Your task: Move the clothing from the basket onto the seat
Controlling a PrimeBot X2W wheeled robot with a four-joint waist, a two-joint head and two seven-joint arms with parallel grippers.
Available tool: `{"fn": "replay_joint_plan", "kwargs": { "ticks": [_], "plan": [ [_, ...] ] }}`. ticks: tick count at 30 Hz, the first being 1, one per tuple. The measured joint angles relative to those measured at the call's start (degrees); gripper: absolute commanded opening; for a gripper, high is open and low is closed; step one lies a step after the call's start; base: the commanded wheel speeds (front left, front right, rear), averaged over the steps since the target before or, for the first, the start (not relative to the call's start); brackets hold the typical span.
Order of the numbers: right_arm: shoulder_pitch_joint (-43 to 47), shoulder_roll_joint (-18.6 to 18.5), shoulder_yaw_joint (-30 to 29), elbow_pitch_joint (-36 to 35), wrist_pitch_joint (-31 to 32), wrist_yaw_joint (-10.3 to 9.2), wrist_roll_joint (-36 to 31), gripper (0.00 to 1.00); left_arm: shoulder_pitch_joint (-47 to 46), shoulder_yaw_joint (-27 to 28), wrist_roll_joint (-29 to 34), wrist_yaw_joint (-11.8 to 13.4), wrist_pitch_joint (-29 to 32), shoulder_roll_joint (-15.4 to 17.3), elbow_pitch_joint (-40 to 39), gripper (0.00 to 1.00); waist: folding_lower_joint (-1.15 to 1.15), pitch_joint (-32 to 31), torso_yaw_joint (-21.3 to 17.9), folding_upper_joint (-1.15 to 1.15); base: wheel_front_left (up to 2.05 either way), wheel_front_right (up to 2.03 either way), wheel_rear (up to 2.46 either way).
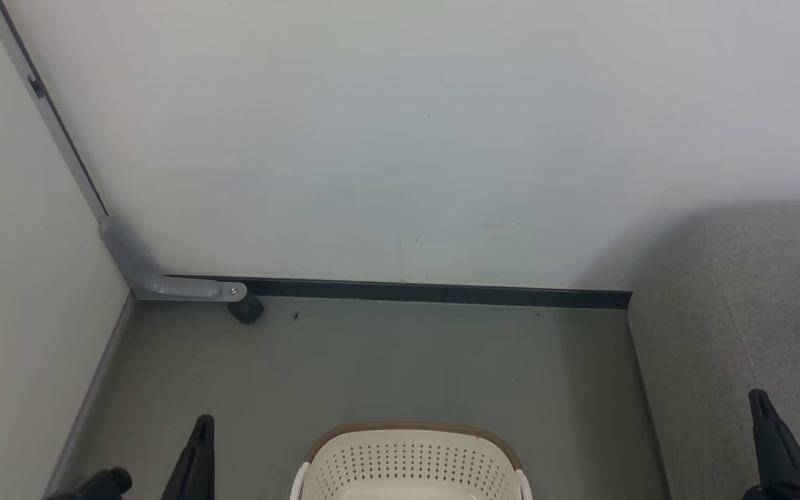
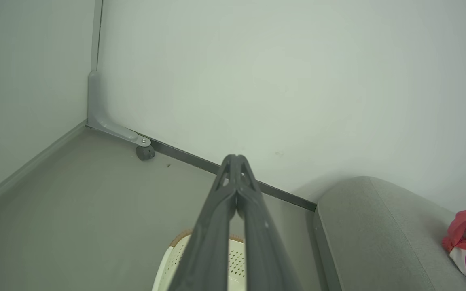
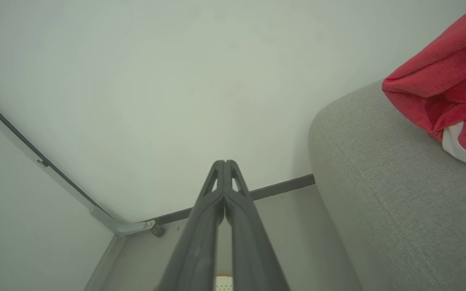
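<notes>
Nearest, the left gripper [image 2: 236, 157], low on the left in the head view: fingers pressed together tip to tip, holding nothing. Opposite, low on the right, the right gripper [image 3: 225, 162], fingers likewise closed tip to tip and empty.

Between the two, standing upright on the grey floor [image 1: 372, 361], the basket [image 1: 407, 458]. In the head view, just its far perforated wall and brown rim; contents impossible to tell from here.

Near the basket on its right, with a strip of floor between, the seat [image 1: 740, 333], rounded end against the wall. Lying on the seat, well apart from the basket, red clothing [image 3: 443, 89] with a white part, possibly a lining.

Farther back, a black skirting strip [image 1: 442, 292] along the foot of the pale wall [image 1: 407, 139]. In the far left corner, a grey bracket [image 1: 157, 278] with a small dark wheel [image 1: 247, 310] on the floor.
</notes>
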Motion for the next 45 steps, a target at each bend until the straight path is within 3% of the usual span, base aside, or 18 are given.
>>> {"fn": "replay_joint_plan", "kwargs": {
  "ticks": [45],
  "plan": [
    [-4.12, 11.46, -10.06, 9.44, 9.56, 5.11, 26.35, 0.0, -2.71, 9.28, -29.74, -6.42, 5.93, -3.71, 8.79, 0.0, 0.0, -0.68, -1.87, 0.0, 0.0, 0.0, 0.0]
  ]
}}
